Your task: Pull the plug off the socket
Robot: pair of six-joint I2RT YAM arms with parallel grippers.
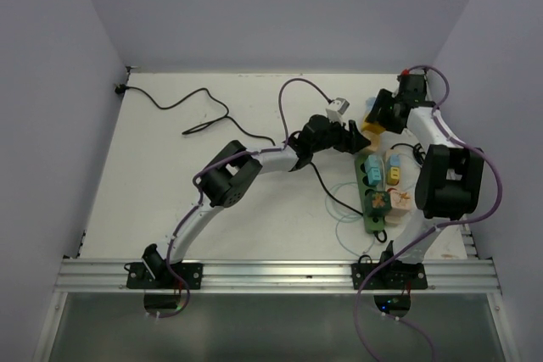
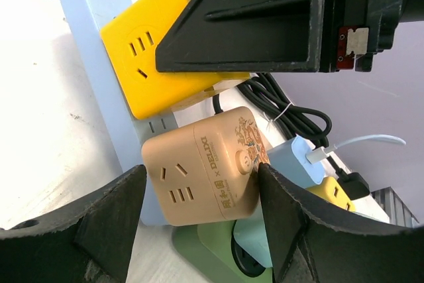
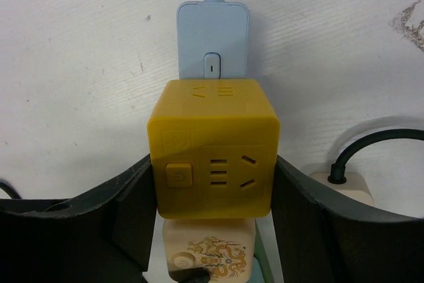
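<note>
- Left gripper (image 2: 201, 177) down low at the strips, fingers (image 2: 99, 230) standing apart with a tan cube (image 2: 192, 187) framed right between them. Squeezing or just straddling, cannot tell.
- Socket (image 2: 202, 256) close by: a sliver of dark green just below the tan cube, at the fingertips, with a blue plug (image 2: 255, 236) sitting on it.
- Right gripper (image 3: 213, 164) closed on a yellow cube (image 3: 212, 130), one pad flush against each side.
- Blue strip (image 2: 89, 38) lying next to the socket, carrying the yellow cube and the tan cube side by side. Switch end poking out beyond the yellow cube in the right wrist view.
- Black bulk of the right gripper hanging over the yellow cube, crowding the space just above the tan cube.
- Bundled black cable (image 2: 291, 120) behind the tan cube, a small yellow plug (image 2: 331, 193) beyond that.
- End of a beige strip with a dark cord just right of the yellow cube.
- Seen from above, both arms meeting at the far right of the white table (image 1: 212, 209). Loose black cord (image 1: 182, 112) well apart on the far left.
</note>
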